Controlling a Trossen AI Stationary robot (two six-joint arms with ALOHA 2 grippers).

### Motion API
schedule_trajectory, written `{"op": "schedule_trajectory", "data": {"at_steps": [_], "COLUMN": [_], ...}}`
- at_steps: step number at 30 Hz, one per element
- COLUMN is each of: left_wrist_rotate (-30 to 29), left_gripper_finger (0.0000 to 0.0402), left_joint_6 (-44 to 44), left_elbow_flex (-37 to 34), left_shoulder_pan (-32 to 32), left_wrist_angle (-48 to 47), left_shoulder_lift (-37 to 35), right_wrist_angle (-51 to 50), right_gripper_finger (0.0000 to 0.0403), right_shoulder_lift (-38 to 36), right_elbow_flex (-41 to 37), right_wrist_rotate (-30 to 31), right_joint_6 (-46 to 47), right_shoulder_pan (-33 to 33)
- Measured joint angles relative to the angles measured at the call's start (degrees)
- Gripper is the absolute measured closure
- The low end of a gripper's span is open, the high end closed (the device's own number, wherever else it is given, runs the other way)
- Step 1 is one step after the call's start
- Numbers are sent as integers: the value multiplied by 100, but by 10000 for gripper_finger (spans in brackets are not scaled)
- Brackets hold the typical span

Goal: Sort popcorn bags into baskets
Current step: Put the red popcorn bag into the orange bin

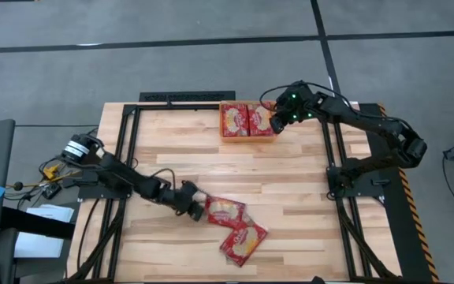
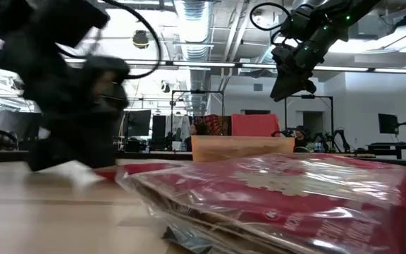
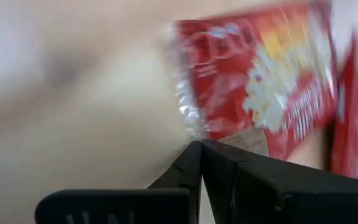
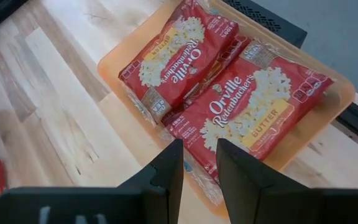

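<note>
The orange basket (image 1: 247, 136) stands at the table's far edge with two red popcorn bags (image 1: 246, 119) lying flat in it side by side, also plain in the right wrist view (image 4: 229, 106). My right gripper (image 1: 278, 120) hovers open above the basket's right end (image 4: 334, 99) and holds nothing. Near the table's near edge lie more bags: one (image 1: 225, 211) next to my left gripper (image 1: 197, 207) and another (image 1: 243, 241) nearer the edge. My left gripper (image 3: 201, 149) is shut at the first bag's silvery edge. My left gripper has its shut fingertips (image 3: 191, 158) at the clear, silvery end seam (image 3: 188, 118) of the red popcorn bag, coming low from the table's left side. Only the seam's edge reaches the tips. The rest of the bag (image 3: 266, 87) lies on the table beyond them.
A black frame (image 1: 180, 97) runs along the table's far edge behind the basket, and rails run down both sides. Bare wood (image 1: 211, 162) lies between the basket and the near bags. One bag fills the foreground of the low view (image 2: 280, 197).
</note>
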Motion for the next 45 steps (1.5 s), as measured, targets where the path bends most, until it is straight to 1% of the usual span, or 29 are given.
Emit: {"op": "schedule_trajectory", "data": {"at_steps": [3, 5, 7, 9, 11, 13, 15, 17, 18, 20, 22, 25, 26, 28, 30, 32, 37, 41, 45], "left_wrist_rotate": [-277, -414, -463, -574, -430, 80, 576, 754, 749, 499, 245, 263, 260, 163, -81, -340, -1183, -1306, -1225], "left_gripper_finger": [402, 401, 401, 401, 401, 401, 401, 401, 401, 401, 401, 401, 401, 401, 401, 401, 401, 401, 401], "left_joint_6": [439, 830, 1223, 1642, 2178, 2616, 2935, 3146, 3256, 3355, 3179, 2423, 2114, 1466, 844, 314, -400, -562, -675], "left_elbow_flex": [-1, 63, 192, 423, 710, 1129, 1568, 1954, 2132, 2433, 2433, 2160, 2032, 1753, 1510, 1366, 1423, 1608, 1839], "left_shoulder_pan": [524, 899, 1249, 1580, 1946, 2286, 2516, 2539, 2480, 2288, 1934, 1210, 962, 526, 204, -16, -205, -194, -201], "left_wrist_angle": [287, 284, 308, 392, 379, 347, -90, -1008, -1617, -2592, -3126, -2991, -2869, -2338, -1748, -1428, -864, -238, -79], "left_shoulder_lift": [7, 10, 16, 224, 469, 682, 677, 491, 327, -3, -373, -592, -598, -543, -382, -204, 364, 891, 1385], "right_wrist_angle": [-111, -199, -291, -361, -386, -387, -393, -439, -443, -501, -503, -455, -400, -270, -64, 248, 1289, 1804, 2058], "right_gripper_finger": [279, 276, 272, 269, 266, 264, 264, 267, 268, 272, 274, 273, 271, 266, 260, 253, 242, 239, 239], "right_shoulder_lift": [0, 0, 0, 0, 0, 0, 0, 0, 0, 0, 0, 0, 0, 0, 0, 0, 2, 2, 2], "right_elbow_flex": [0, 0, 0, 0, 0, 0, 0, -2, -2, -2, -16, -141, -223, -455, -722, -1002, -1638, -1926, -2128], "right_wrist_rotate": [-224, -433, -579, -581, -581, -581, -581, -581, -581, -581, -581, -599, -602, -621, -619, -625, -645, -641, -623], "right_joint_6": [-144, -169, -178, -181, -181, -179, -157, -152, -157, -241, -268, -251, -188, 20, 258, 480, 1002, 1397, 1660], "right_shoulder_pan": [2, 4, 46, 94, 146, 204, 286, 348, 395, 479, 609, 795, 857, 971, 1099, 1252, 1610, 1900, 2166]}}
